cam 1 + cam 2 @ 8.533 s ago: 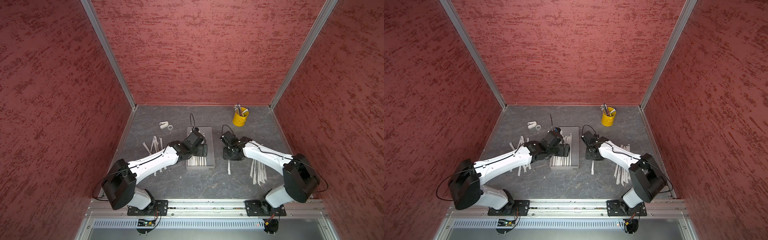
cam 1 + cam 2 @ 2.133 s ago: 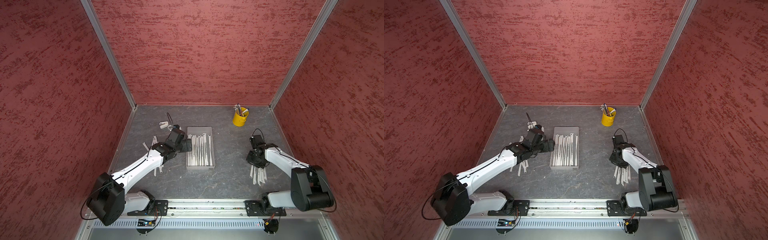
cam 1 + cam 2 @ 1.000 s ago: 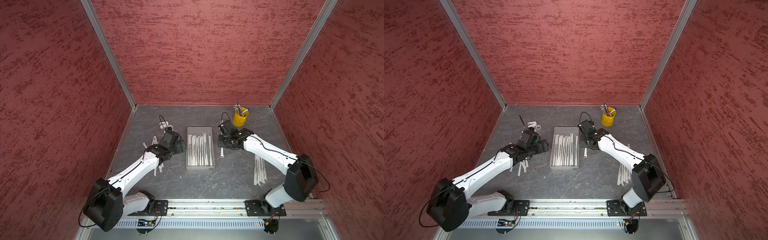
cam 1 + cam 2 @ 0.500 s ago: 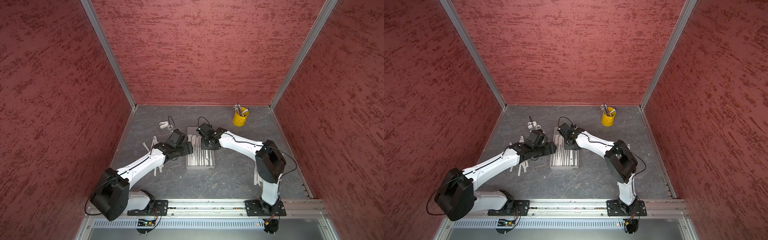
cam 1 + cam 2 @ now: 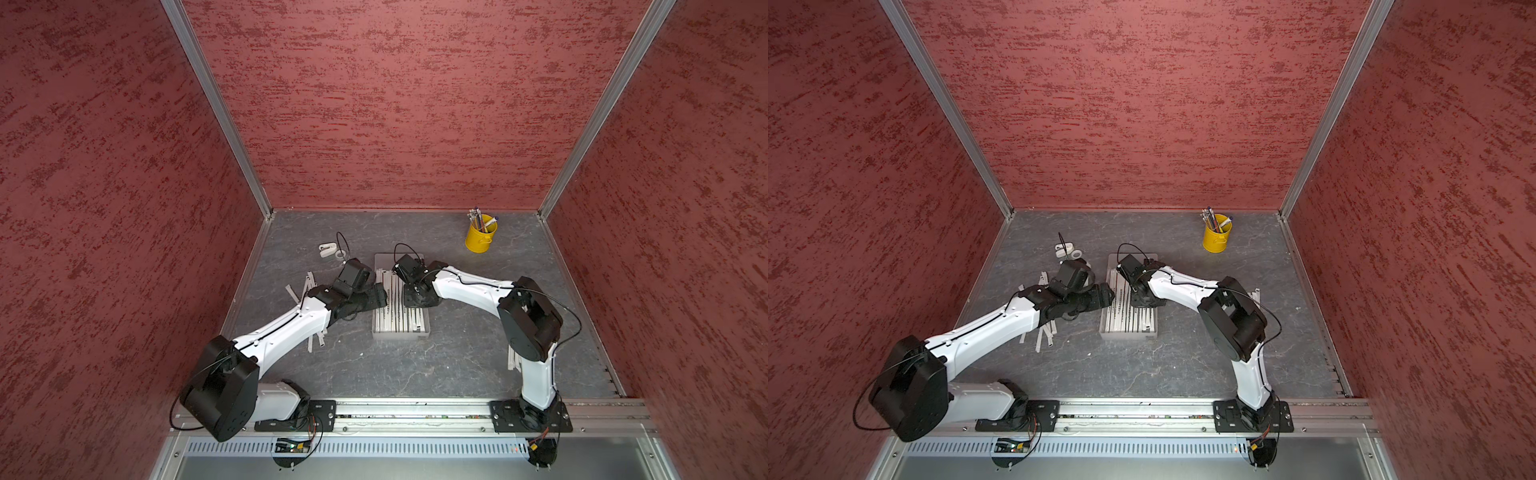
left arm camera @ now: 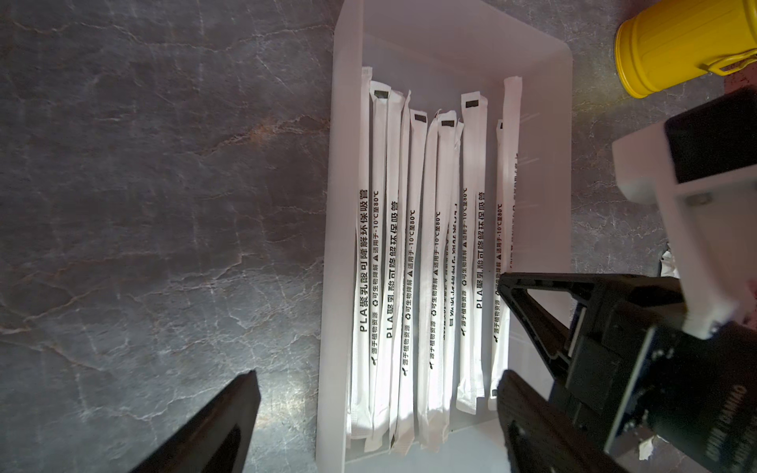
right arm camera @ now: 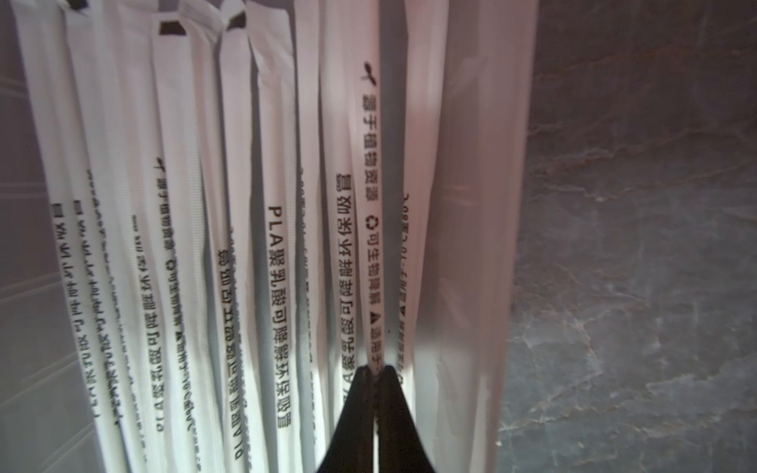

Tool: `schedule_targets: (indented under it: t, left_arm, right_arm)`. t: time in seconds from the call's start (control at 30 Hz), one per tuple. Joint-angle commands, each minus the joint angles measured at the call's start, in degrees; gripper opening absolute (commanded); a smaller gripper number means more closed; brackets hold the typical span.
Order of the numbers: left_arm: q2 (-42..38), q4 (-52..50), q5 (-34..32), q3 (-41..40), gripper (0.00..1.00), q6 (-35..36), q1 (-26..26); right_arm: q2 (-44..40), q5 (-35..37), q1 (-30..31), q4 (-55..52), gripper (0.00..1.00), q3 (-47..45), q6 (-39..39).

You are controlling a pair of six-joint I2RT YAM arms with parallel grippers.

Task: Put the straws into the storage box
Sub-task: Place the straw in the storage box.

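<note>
Starting at the left, note the left loose straws [image 5: 308,284] lying flat on the grey marbled counter [image 5: 415,374], partly under the left arm [image 5: 286,328], long axes mixed, mostly toward the back wall [image 5: 395,124]. Next, locate the left fingers [image 6: 213,430]: black, tapered, spread wide, released, grasping nothing, hovering at the left long wall of the storage box [image 5: 400,333]. Identify the box as a shallow, translucent whitish plastic rectangle, long axis running from the front rail [image 5: 415,409] toward the back wall. Inside, observe the straws [image 6: 409,245]: thin, flat, white paper-wrapped, black print along the length, laid side by side across the width, parallel to the long walls. Further right, check the right fingers [image 7: 356,417], over the right half of the box: clenched on a single straw [image 7: 370,204], tips pinching the wrapper, straw aligned with the rest. Beyond, see the right loose straws [image 5: 512,359] on the counter, partly hidden by the right arm [image 5: 473,291], and a yellow round cup [image 5: 480,239] holding pens [image 5: 478,218] at the back right.
</note>
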Motion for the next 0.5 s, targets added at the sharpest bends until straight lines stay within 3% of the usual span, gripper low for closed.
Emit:
schedule_targets:
  t: [0.0,0.27,0.47]
  left_arm:
    - [0.9,1.1,-0.2,-0.5,0.93,0.4,-0.2]
    - [0.4,1.0,-0.4,-0.4,0.93,0.5,-0.2]
    - [-1.6,-0.6,-1.8,0.4,0.93,1.2,0.0]
  right_arm:
    - [0.4,0.3,-0.4,0.5,0.09,-0.8,0.5]
    - [-1.5,0.0,-0.3,-0.2,0.17,-0.7,0.6]
    - [-8.7,-0.9,-0.3,-2.0,0.19,-1.9,1.7]
